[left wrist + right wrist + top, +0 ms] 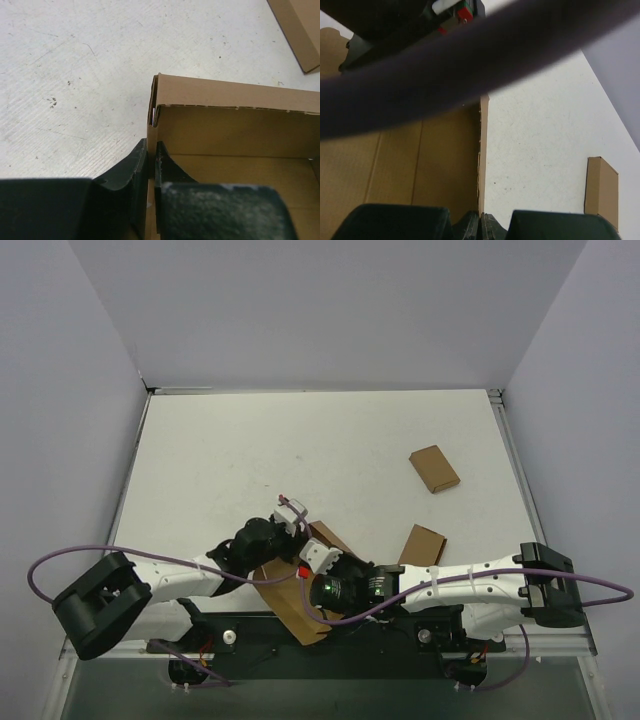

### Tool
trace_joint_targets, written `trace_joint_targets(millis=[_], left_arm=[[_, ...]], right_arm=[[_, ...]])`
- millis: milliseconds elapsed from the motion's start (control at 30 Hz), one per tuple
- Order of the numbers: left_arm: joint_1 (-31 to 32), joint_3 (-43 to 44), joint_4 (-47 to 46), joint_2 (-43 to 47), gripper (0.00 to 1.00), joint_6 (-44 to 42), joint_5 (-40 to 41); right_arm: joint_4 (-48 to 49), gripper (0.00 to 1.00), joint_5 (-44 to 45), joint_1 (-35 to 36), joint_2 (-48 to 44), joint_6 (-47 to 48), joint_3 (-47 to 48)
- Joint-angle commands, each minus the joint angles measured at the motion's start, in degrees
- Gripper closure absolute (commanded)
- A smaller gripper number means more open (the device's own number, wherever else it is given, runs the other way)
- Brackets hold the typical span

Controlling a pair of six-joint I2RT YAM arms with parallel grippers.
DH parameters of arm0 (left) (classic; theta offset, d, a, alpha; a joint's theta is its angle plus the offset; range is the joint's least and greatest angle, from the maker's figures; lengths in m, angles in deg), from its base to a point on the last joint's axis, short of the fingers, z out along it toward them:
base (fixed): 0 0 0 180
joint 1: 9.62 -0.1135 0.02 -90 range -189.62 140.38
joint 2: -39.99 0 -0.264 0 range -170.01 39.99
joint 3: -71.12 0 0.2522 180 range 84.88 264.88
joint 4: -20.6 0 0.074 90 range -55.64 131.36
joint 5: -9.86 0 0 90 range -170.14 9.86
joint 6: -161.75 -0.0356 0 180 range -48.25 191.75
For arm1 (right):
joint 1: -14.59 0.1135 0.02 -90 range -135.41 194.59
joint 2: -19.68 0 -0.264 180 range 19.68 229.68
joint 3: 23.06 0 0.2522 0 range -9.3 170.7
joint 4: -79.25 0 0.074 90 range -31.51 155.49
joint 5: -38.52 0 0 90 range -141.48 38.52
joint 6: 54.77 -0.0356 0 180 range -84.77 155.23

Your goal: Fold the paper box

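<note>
Near the middle of the table's (300,440) near edge, the left gripper (151,152) and right gripper (480,222) each have jaws pinched tight on a panel of the paper box (280,597).

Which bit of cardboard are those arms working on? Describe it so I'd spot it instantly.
On the white table, at the near edge where the two arms meet, lies the paper box, gripped by the left pincer and right pincer. Unlike the two small compact boxes to its right, it is larger and open.
</note>
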Motion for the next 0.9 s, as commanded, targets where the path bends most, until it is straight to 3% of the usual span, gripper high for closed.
trace_joint_targets(millis=[0,533,733,867], left_arm=[[4.5,2.39,1.6,-1.51,0.92,1.27,12.76],[13.2,3.8,3.37,-6.61,0.96,9.1,34.59],[14.35,-0.86,-9.27,-6.17,0.94,8.22,25.38],[14.44,-2.53,-11.41,-5.99,0.86,9.1,23.96]], right_arm=[[0.75,1.0,0.71,0.37,0.36,-1.89,0.59],[1.02,1.0,1.06,0.37,-1.23,-4.17,-0.64],[1.46,0.99,2.11,0.37,-1.75,-5.14,-1.25],[1.55,0.94,3.43,0.37,-2.72,-5.49,-2.13]])
